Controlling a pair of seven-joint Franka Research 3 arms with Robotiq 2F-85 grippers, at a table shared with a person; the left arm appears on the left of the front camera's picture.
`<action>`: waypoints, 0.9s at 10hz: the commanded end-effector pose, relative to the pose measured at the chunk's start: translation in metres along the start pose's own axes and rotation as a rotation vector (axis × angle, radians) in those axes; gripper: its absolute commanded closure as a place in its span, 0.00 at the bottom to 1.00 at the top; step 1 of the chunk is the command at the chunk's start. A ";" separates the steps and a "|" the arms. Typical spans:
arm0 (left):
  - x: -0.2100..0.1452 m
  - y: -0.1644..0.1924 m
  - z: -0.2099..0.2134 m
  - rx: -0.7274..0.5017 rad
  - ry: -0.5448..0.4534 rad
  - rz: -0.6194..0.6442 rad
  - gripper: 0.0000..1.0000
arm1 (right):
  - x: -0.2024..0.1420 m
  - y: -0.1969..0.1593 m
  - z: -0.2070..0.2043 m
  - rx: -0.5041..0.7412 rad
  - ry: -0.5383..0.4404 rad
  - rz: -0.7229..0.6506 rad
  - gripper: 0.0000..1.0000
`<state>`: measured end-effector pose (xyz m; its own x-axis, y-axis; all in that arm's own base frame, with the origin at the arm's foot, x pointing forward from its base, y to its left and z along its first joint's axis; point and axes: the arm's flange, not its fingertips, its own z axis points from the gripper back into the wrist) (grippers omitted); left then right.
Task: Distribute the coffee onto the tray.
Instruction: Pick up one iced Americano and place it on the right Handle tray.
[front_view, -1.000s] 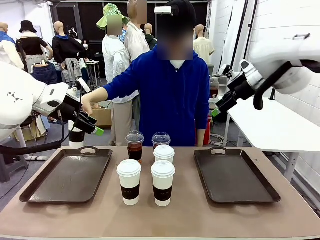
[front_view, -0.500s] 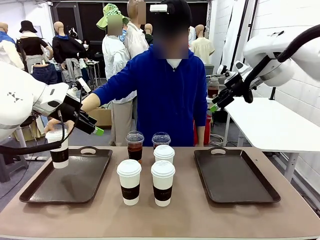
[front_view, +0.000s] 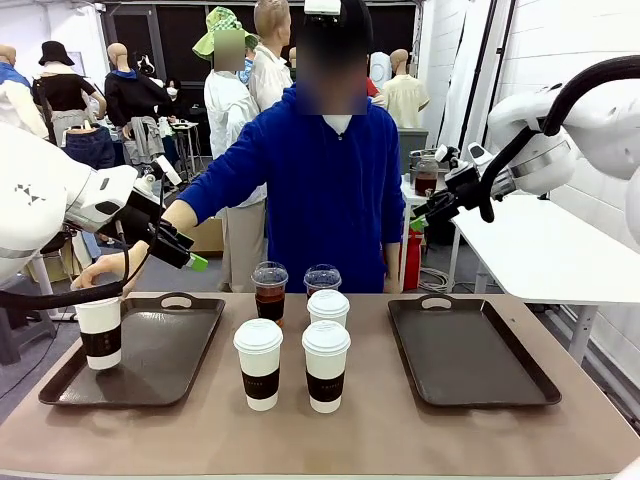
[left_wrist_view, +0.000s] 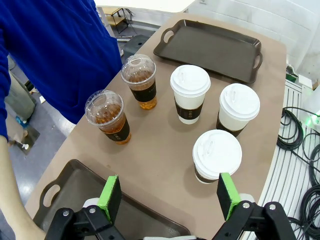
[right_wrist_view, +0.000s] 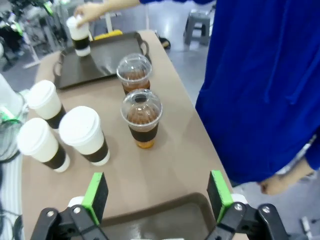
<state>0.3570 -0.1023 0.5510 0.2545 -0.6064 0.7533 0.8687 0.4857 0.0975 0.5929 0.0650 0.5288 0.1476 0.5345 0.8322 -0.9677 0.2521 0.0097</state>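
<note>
Person's hand (front_view: 100, 272) is parking a white cup (front_view: 99, 332) on the left tray's (front_view: 160, 350) near corner, left gripper (left_wrist_view: 169, 196) and right gripper (right_wrist_view: 157, 196) are hovering with jaws apart and empty, next probably grabbing a mid-table cup (front_view: 259, 362).

A white table (front_view: 540, 250) stands beside the brown table (front_view: 380, 430) — black cables (left_wrist_view: 292, 135) lie on the floor.

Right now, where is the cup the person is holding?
In the front view, the white paper cup is at the left edge of the left tray, under the person's hand, apart from the other cups.
</note>
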 end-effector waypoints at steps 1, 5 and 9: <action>-0.002 0.003 -0.001 -0.015 -0.013 -0.005 0.00 | -0.010 -0.001 -0.007 0.029 -0.055 0.003 0.00; -0.002 0.003 -0.001 -0.015 -0.013 -0.005 0.00 | -0.006 -0.002 -0.006 0.015 -0.023 -0.015 0.00; -0.002 0.003 -0.001 -0.015 -0.013 -0.005 0.00 | -0.006 -0.002 -0.006 0.015 -0.023 -0.015 0.00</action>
<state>0.3570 -0.1023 0.5510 0.2548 -0.6062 0.7534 0.8686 0.4858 0.0971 0.5954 0.0649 0.5204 0.1597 0.5109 0.8447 -0.9680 0.2489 0.0325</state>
